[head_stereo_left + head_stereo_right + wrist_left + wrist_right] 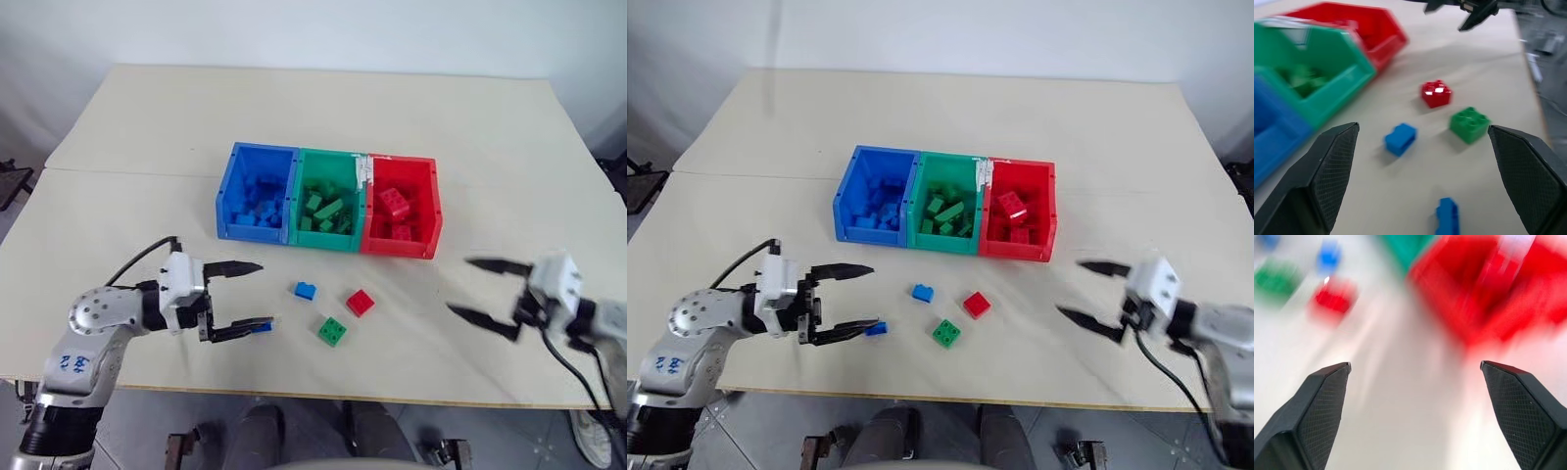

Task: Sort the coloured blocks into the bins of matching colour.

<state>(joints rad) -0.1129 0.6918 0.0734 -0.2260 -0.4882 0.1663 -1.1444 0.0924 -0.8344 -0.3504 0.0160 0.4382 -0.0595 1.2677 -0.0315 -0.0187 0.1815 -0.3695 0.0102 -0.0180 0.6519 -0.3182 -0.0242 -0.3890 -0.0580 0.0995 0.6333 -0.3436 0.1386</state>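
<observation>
Bright, even, soft-shadowed light; the right wrist view is heavily motion-blurred.

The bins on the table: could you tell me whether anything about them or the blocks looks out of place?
The bins sit straight, each holding blocks of its own colour. Still unsorted on the table: two blue blocks, a red block and a green block.
</observation>
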